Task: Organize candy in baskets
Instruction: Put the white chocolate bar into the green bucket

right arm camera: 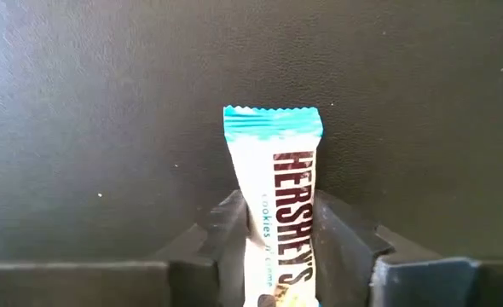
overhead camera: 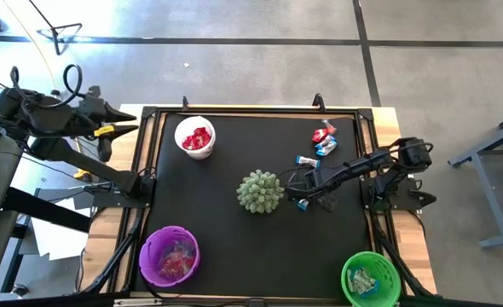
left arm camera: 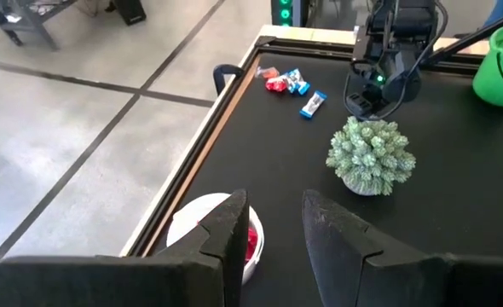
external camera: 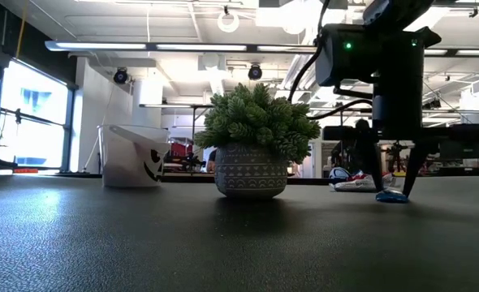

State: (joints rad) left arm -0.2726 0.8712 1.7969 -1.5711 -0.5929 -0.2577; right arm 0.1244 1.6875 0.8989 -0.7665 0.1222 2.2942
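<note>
Black mat (overhead camera: 234, 230) covers the table w/ three baskets at its edges: white (overhead camera: 195, 136), purple (overhead camera: 170, 255), green (overhead camera: 371, 278). Right gripper (right arm camera: 281, 247) is down on the mat beside the spiky plant (overhead camera: 260, 191), fingers closing round a blue-and-white Hershey's bar (right arm camera: 277, 196), prob. to lift it. Left gripper (left arm camera: 273, 239) waits half-open, empty, short of the white basket.

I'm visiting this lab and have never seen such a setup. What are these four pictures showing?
Two robot arms work at a black table. One picture looks down from above, one looks level across the tabletop, and two come from cameras on the arms' wrists. The right gripper is down at the table beside a small potted plant, its fingers around a blue-and-white Hershey's candy bar. The left gripper waits, open, near a white basket of red candy. A purple basket, a green basket and some loose candies are also there.
</note>
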